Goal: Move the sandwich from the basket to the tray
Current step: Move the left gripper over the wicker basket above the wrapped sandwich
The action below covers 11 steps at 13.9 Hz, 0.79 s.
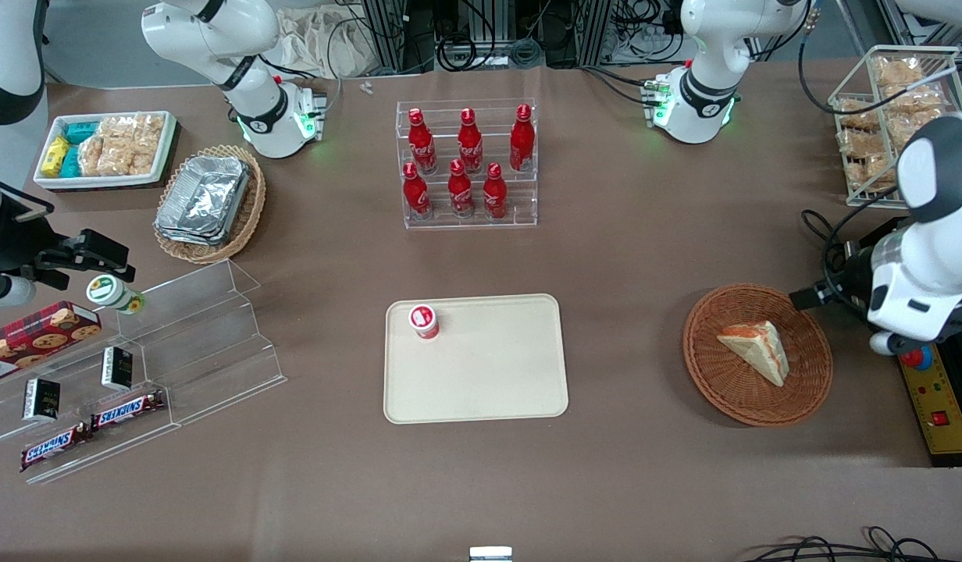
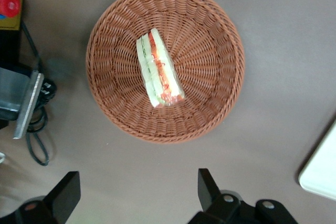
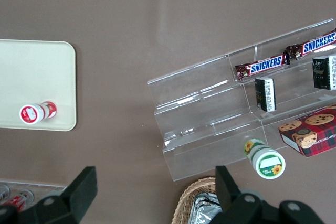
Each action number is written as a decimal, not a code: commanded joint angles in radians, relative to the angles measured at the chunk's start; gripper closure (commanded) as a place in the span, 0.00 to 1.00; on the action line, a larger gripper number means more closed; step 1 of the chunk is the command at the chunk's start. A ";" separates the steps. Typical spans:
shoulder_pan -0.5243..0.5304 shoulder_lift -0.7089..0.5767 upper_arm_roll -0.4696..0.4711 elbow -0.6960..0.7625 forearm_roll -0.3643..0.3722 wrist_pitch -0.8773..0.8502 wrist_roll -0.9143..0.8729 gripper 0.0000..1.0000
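Observation:
The sandwich (image 1: 756, 351) (image 2: 159, 69), a wrapped wedge with red-orange and green layers, lies on its side in the middle of the round reddish-brown basket (image 1: 703, 367) (image 2: 210, 40). My left gripper (image 1: 810, 297) (image 2: 137, 192) hangs open and holds nothing. It is well above the table, over the basket's rim at the working arm's end and clear of the sandwich. The cream tray (image 1: 489, 382) (image 2: 321, 171) (image 3: 31, 66) lies flat at the table's middle, toward the parked arm from the basket. A small red-capped bottle (image 1: 424, 321) (image 3: 37, 112) stands on the tray.
An acrylic rack of red cola bottles (image 1: 467, 164) stands farther from the front camera than the tray. A yellow-and-black control box (image 1: 938, 406) (image 2: 10, 3) with cables sits beside the basket. At the parked arm's end are a tan basket of foil containers (image 1: 208, 204) and a clear stepped stand (image 1: 184, 343).

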 commanded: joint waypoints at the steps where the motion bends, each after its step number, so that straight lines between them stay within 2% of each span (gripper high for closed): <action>1: 0.012 0.006 0.000 -0.077 0.000 0.102 -0.057 0.01; 7: 0.013 0.009 0.002 -0.278 0.016 0.381 -0.153 0.01; 11: 0.016 0.009 0.003 -0.361 0.017 0.486 -0.178 0.01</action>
